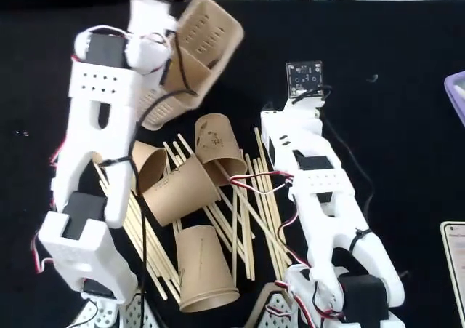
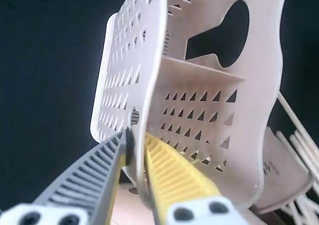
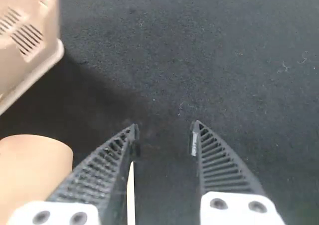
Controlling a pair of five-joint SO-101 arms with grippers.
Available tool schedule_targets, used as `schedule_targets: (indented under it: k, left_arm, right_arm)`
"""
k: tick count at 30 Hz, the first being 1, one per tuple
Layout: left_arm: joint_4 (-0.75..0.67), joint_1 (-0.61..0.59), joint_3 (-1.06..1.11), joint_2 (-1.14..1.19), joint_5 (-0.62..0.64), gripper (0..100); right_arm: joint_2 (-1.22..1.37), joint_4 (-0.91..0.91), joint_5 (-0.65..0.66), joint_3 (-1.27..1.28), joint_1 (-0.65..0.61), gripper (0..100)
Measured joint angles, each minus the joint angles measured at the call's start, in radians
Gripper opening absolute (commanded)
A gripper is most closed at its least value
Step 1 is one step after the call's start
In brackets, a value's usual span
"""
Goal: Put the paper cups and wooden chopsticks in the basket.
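A beige perforated basket hangs tilted above the table's back left. My left gripper is shut on the basket's wall, one finger inside and one outside. Several brown paper cups lie on their sides in the middle, among them one nearest the basket and one at the front. Wooden chopsticks are scattered under and around them. My right gripper stands open over the black table, with nothing held. A cup and one chopstick lie beside its finger.
The right arm stretches along the right side of the chopstick pile. A purple object and a white card sit at the right edge. The table is covered in black cloth.
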Motion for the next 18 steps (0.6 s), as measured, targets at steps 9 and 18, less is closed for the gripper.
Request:
schedule_targets:
  k: [9, 18]
  left_arm:
    - [-0.034, 0.021, 0.006, 0.000, -0.040, 19]
    - [-0.011, -0.074, -0.014, 0.000, 0.193, 24]
  right_arm:
    - [0.000, -0.003, 0.000, 0.000, 0.000, 17.9]
    - [0.000, -0.003, 0.000, 0.000, 0.000, 17.9]
